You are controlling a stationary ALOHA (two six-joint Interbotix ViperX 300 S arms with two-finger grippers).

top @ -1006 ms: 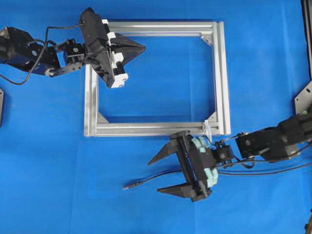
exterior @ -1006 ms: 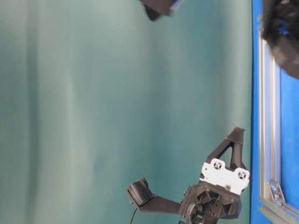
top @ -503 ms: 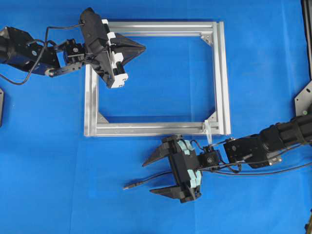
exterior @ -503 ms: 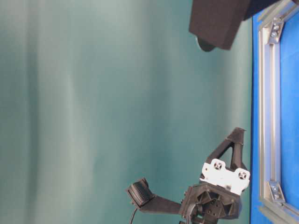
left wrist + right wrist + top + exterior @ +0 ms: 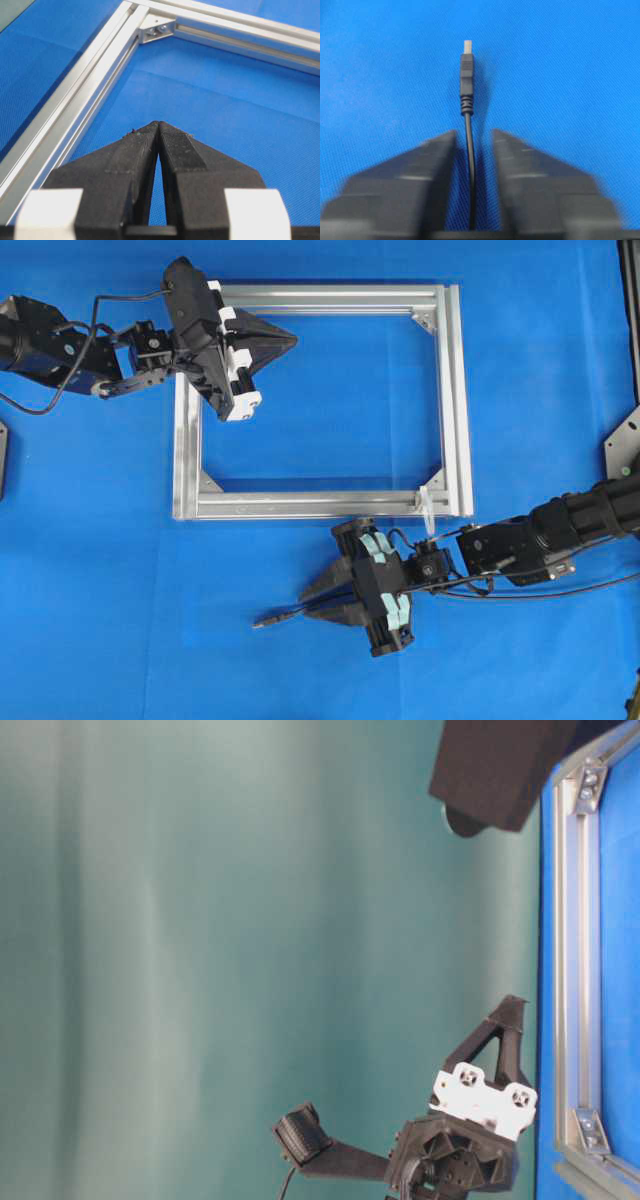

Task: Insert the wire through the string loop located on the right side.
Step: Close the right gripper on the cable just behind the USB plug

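R pincer (image 5: pixel 318 602) sits low over the blue bench (image 5: pixel 100 590), just below the frame's (image 5: pixel 452 390) bottom rail. Its jaws are nearly together around the wire (image 5: pixel 468 145), w/ a slim gap showing each side in the wrist view; can't tell if they grip it yet. The wire runs between the fingers, plug tip (image 5: pixel 262 621) poking out past the tips. String loop (image 5: pixel 427 508) is behind the pincer, at the frame's bottom-right corner. L pincer (image 5: pixel 158 125) clenched on nothing, above the frame's top-left area.
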